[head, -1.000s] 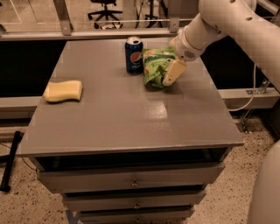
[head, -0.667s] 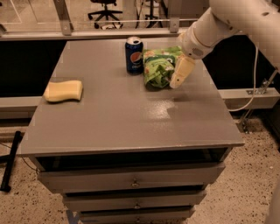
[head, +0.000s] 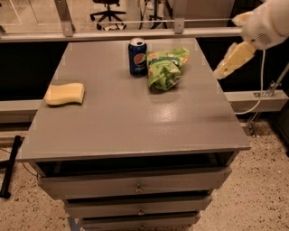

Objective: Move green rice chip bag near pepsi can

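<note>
Since a moment ago your gripper [head: 231, 62] has pulled away from the green rice chip bag [head: 165, 67]. It was touching the bag's right side; now it hangs in the air past the right edge of the grey table [head: 135, 126], well apart from the bag and carrying nothing. You cannot tell from this view whether it is spread or closed; it shows only as a pale, slanted shape below the white arm [head: 266, 27] at the upper right.

The bag lies crumpled on the far part of the table, right of centre, resting free on the surface. The pepsi can [head: 137, 57] stands upright just beside the bag's left side, so close that the two seem to touch or nearly touch. A yellow sponge [head: 65, 94] lies flat near the table's left edge, well apart from both. Drawers [head: 135, 185] with small knobs sit under the tabletop. Beyond the far edge runs a metal rail [head: 135, 34], and an office chair [head: 107, 8] stands behind it.
</note>
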You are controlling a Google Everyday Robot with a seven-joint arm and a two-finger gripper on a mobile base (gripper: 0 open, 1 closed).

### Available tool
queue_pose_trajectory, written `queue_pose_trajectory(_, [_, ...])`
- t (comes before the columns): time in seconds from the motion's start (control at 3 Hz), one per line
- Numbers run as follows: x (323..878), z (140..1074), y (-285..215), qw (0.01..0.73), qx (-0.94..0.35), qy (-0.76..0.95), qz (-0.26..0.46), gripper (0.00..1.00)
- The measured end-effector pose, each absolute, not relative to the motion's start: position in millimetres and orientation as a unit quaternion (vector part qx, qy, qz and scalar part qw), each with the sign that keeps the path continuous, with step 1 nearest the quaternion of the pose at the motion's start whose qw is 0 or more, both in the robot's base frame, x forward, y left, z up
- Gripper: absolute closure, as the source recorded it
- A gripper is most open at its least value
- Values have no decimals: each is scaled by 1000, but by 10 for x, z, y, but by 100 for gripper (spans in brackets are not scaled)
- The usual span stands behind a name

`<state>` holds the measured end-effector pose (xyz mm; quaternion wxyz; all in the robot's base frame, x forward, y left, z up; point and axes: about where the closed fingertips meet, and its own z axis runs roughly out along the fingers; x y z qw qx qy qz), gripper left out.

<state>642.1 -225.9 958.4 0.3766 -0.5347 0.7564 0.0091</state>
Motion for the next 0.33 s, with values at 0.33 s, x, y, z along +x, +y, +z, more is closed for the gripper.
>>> queue_pose_trajectory(0.33, [6321, 9628, -2434, 386, -517, 764, 16, 0])
